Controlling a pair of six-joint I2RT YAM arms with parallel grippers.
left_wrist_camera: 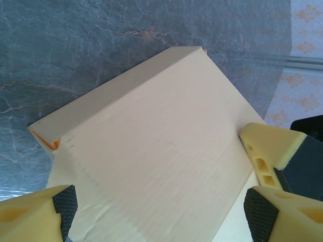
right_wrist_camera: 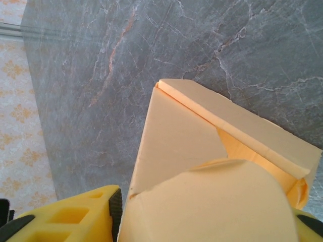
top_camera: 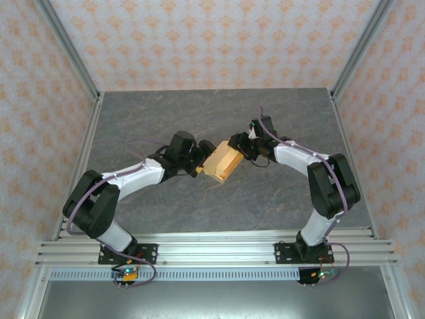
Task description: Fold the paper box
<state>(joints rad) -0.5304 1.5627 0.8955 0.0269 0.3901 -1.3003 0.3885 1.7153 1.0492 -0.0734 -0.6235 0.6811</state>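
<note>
The paper box (top_camera: 222, 165) is a tan cardboard mailer, partly folded, between both grippers at the middle of the grey table (top_camera: 212, 113). My left gripper (top_camera: 199, 159) is at its left end. In the left wrist view the box's pale panel (left_wrist_camera: 161, 126) lies between wide-apart jaws (left_wrist_camera: 161, 209), and a gap shows beside the right pad (left_wrist_camera: 260, 212). My right gripper (top_camera: 234, 145) is at the box's upper right end. In the right wrist view a curved flap (right_wrist_camera: 217, 201) bulges between the jaws (right_wrist_camera: 212, 222), and the left pad (right_wrist_camera: 116, 212) presses the box's side wall (right_wrist_camera: 176, 146).
Aluminium rails (top_camera: 212, 252) carry both arm bases along the near edge. Slanted frame posts (top_camera: 70, 50) and patterned walls (top_camera: 212, 40) close in the table on three sides. Bare marble lies behind and in front of the box.
</note>
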